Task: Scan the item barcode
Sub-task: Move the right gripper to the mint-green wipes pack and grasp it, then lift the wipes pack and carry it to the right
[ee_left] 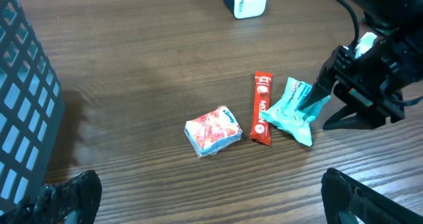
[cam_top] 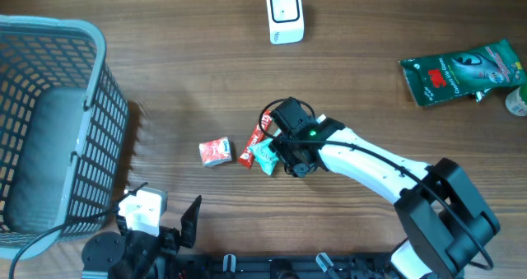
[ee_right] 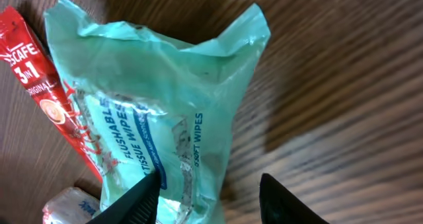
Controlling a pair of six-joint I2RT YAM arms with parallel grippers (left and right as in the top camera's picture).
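In the middle of the overhead frame the teal wipes pack (cam_top: 265,156) lies flat on the table (cam_top: 165,65), the right claw (ee_right: 208,201) straddles one edge with jaws apart, not pinching, and the pack looks soft, light and slippery, so its crimped end seems safest to grip.

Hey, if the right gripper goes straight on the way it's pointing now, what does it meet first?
Most likely the teal wipes packet: it lies right below the right gripper, one finger over it, the other over bare table.
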